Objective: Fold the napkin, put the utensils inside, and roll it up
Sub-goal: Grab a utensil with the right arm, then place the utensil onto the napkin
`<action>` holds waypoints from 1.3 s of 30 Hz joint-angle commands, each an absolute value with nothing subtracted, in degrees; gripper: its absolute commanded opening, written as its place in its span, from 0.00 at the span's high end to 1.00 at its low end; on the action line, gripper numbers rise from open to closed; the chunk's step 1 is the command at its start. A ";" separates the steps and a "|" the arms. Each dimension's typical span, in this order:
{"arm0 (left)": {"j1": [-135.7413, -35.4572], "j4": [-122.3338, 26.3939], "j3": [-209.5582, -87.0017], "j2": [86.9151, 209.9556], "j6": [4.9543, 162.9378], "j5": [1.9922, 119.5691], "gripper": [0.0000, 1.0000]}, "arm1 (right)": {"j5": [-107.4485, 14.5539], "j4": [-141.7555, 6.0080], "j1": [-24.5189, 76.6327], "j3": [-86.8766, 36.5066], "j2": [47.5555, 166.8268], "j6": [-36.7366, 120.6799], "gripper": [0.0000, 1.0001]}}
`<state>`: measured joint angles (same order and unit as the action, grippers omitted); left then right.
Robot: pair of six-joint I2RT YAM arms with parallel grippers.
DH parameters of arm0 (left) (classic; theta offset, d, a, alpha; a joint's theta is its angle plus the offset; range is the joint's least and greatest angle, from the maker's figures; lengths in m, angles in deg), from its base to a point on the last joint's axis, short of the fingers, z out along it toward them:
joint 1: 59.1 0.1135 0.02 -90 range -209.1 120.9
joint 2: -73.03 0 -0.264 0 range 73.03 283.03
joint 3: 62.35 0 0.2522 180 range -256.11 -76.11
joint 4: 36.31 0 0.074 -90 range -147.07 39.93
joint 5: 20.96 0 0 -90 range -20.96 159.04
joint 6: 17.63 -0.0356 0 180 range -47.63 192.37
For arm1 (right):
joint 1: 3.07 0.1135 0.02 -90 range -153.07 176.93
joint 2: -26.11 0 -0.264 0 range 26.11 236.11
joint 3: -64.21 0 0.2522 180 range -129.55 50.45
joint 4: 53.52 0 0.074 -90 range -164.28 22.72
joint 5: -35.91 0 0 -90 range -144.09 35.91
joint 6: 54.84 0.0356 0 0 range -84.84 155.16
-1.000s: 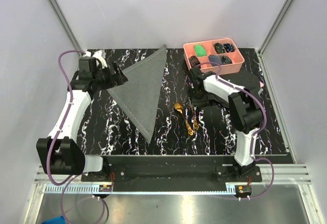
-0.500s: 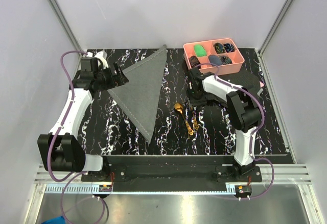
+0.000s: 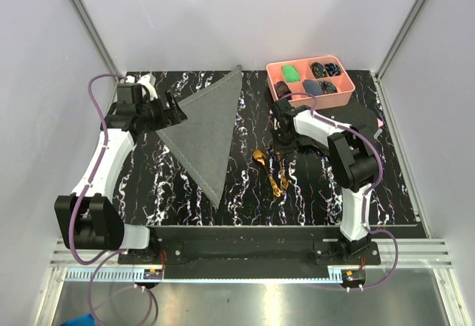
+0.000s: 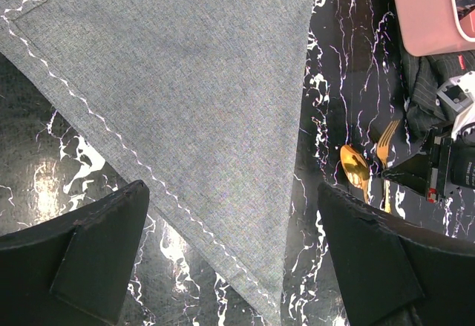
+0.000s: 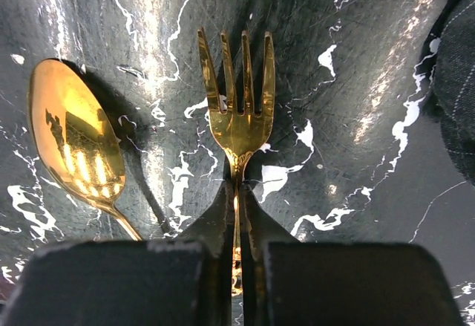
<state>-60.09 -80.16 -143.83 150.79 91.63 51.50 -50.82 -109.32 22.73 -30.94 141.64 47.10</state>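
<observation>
**Task status**
- Fold: done, as far as I can see. The napkin lies flat on the table as a grey triangle, its long point toward the near edge. I judge this the one fold needed.
- Utensils inside: not yet done. I see the spoon and fork side by side on bare table to the right of the napkin, near it but not touching, heads pointing away from me.
- Roll: not yet begun.
- My estimate: about a third done. The step in hand is picking up the fork.

**Right gripper**
- Position: down at the table over the fork, in front of the pink tray.
- Fingers: brought together, pinching the fork's slim neck just below the tines.
- Fork: I cannot tell whether it has left the table. The spoon lies just beside it, outside the grip.

**Left gripper**
- Position: I have it above the napkin's left side.
- Fingers: spread fully apart and holding nothing. From the wrist view they appear to be above the cloth, not on it.

**Other**
- A dark cloth lies under the right arm, beside the tray.
</observation>
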 commanded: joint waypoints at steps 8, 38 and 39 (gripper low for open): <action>-59.63 -78.37 -143.70 148.44 91.79 48.74 0.01 | -50.92 -114.12 23.12 -39.54 136.15 53.17 1.00; -55.94 -76.88 -143.00 148.09 93.55 43.82 0.01 | -50.14 -117.73 32.97 -102.83 179.83 76.29 1.00; -55.85 -76.79 -143.00 148.09 93.72 43.56 0.01 | -49.44 -117.29 32.97 -102.92 180.18 76.38 1.00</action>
